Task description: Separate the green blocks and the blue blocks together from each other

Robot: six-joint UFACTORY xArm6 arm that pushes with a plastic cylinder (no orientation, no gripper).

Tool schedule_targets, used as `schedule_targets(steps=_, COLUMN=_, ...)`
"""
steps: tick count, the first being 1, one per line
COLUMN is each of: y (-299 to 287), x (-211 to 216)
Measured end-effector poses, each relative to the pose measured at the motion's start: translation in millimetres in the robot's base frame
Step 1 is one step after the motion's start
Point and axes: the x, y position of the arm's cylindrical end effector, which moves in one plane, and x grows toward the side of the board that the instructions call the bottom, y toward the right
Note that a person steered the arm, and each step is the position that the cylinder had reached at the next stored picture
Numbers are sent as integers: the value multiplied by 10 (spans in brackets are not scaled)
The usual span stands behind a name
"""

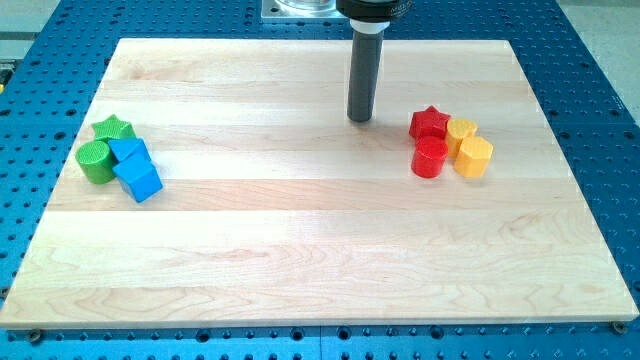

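A green star block (113,128) and a green cylinder (97,161) sit at the view's left, touching two blue blocks: a blue block (128,152) and a blue cube (139,178) just below it. All of them form one tight cluster. My tip (360,118) stands on the board at the upper middle, far to the right of that cluster and not touching any block.
At the view's right sits a second cluster: a red star (430,122), a red cylinder (430,157), a yellow block (462,131) and a yellow hexagonal block (474,157). The wooden board (320,250) lies on a blue perforated table.
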Motion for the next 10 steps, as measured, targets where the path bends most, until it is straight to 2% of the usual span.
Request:
schedule_targets(steps=3, y=1, x=20)
schedule_targets(steps=4, y=-229, x=9)
schedule_targets(steps=5, y=-572, x=492)
schedule_targets(steps=6, y=-1111, x=1679)
schedule_targets(steps=7, y=-2364, x=2161)
schedule_targets(steps=8, y=-3285, x=1947)
schedule_targets(steps=9, y=-3585, x=1644)
schedule_targets(steps=10, y=-3409, x=1250)
